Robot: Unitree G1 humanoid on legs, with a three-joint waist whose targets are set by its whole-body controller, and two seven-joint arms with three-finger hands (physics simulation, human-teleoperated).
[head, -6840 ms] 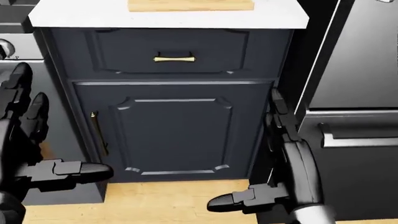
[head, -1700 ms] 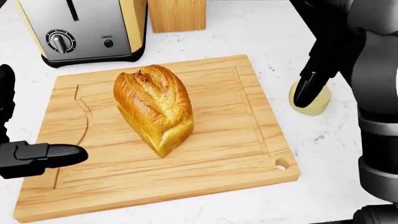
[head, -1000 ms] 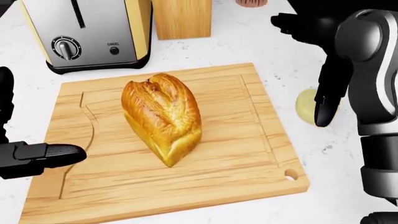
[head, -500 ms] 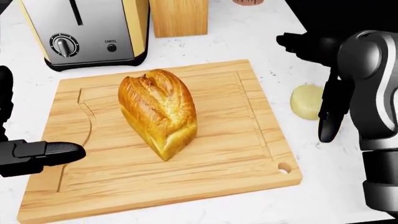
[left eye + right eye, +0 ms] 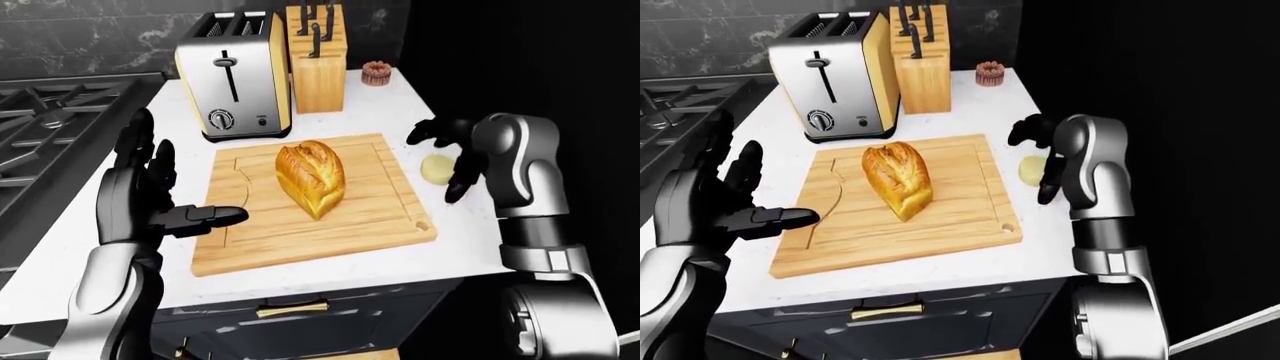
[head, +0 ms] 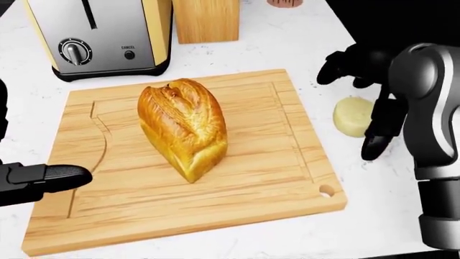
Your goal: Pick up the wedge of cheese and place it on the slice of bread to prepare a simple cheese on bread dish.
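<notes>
The cheese [image 6: 352, 116] lies on the white desk [image 6: 287, 43], just beside the right edge of the cutting board [image 6: 266, 178] and apart from it. The right hand [image 6: 359, 81] stands over it with fingers spread and holding nothing: in the head view two dark fingers reach toward the view's top left above the cheese, while another [image 6: 377, 135] hangs down along its right side. Whether that finger touches the cheese cannot be told.

The cheese shows as a pale yellow, rounded lump — smooth, matt, with no clear wedge edge visible from these angles. Part of its right side is hidden behind the finger.

The bread [image 6: 183, 127] is a whole golden-brown loaf with a split glossy crust, lying near the middle of the board, its paler end toward the view's bottom. It is well apart from the cheese.

The left hand [image 5: 165, 199] is held above the board's left edge, palm inward, fingers extended and wide apart — empty.

Toward the top of the left-eye view stand a toaster [image 5: 235, 79] and a wooden knife block [image 5: 317, 56]; a stove grate [image 5: 50, 120] lies at the left.
</notes>
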